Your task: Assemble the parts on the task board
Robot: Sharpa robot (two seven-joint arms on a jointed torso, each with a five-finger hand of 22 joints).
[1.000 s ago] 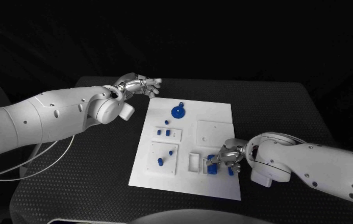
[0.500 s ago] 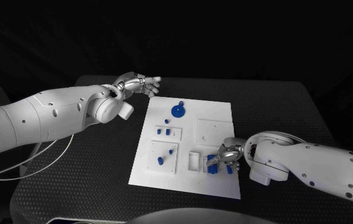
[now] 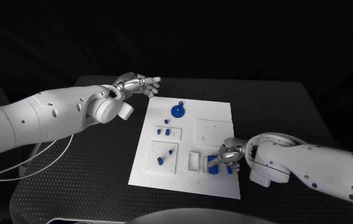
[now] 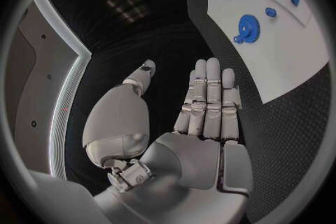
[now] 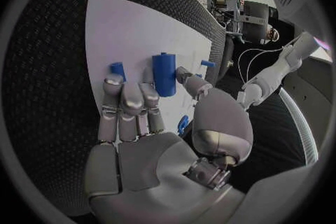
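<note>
Head view: right hand (image 3: pixel 229 156) has barely shifted over the task board's (image 3: pixel 217 117) near edge, fingers still pinching a blue cylinder (image 5: pixel 164 74), not yet seated. Left hand (image 3: pixel 138 85) stays open, empty, beside the board's far corner.

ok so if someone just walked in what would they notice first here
Probably the white task board in the middle of the black table, dotted with small blue parts; a round blue gear-like part lies near its far end. Next, the right hand at the board's near right corner, fingers around a blue cylinder lying on its side. The left hand hovers open off the far left corner, holding nothing.
</note>
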